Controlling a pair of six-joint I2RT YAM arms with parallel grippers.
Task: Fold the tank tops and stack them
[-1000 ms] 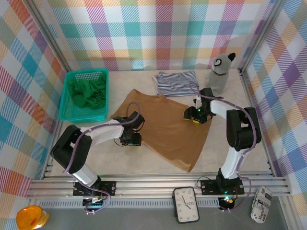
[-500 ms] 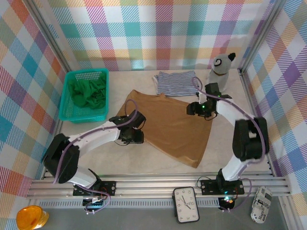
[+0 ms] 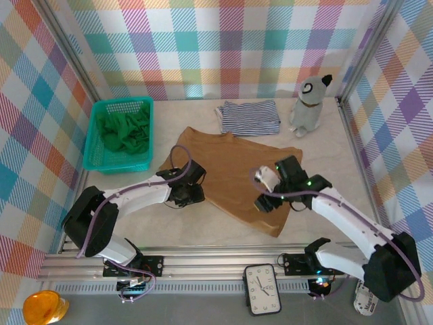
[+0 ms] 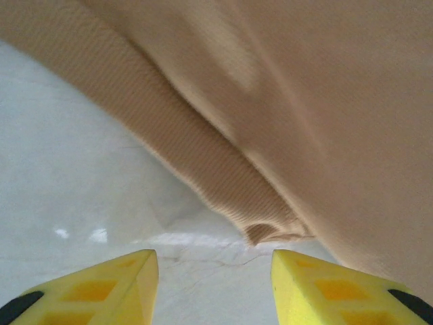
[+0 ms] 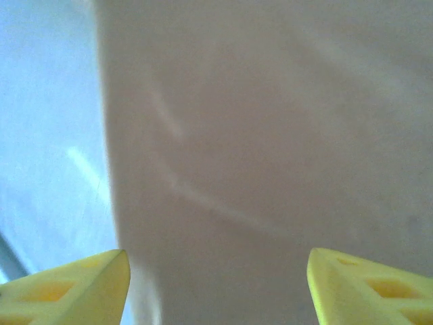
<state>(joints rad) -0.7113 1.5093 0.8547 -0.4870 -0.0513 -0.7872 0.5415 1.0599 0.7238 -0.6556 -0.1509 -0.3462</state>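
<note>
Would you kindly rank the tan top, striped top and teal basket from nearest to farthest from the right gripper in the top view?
1. Tan top, directly beneath the right gripper.
2. Striped top, at the back centre.
3. Teal basket, far left.

My pincer (image 4: 215, 284) is open, its two yellow fingertips (image 4: 101, 288) standing apart with only the pale glossy counter (image 4: 67, 176) between them. Just beyond lies the plain tan-brown ribbed cloth tank top (image 4: 304, 101). Its thick hem (image 4: 196, 162) runs diagonally and curls under at a corner.
</note>
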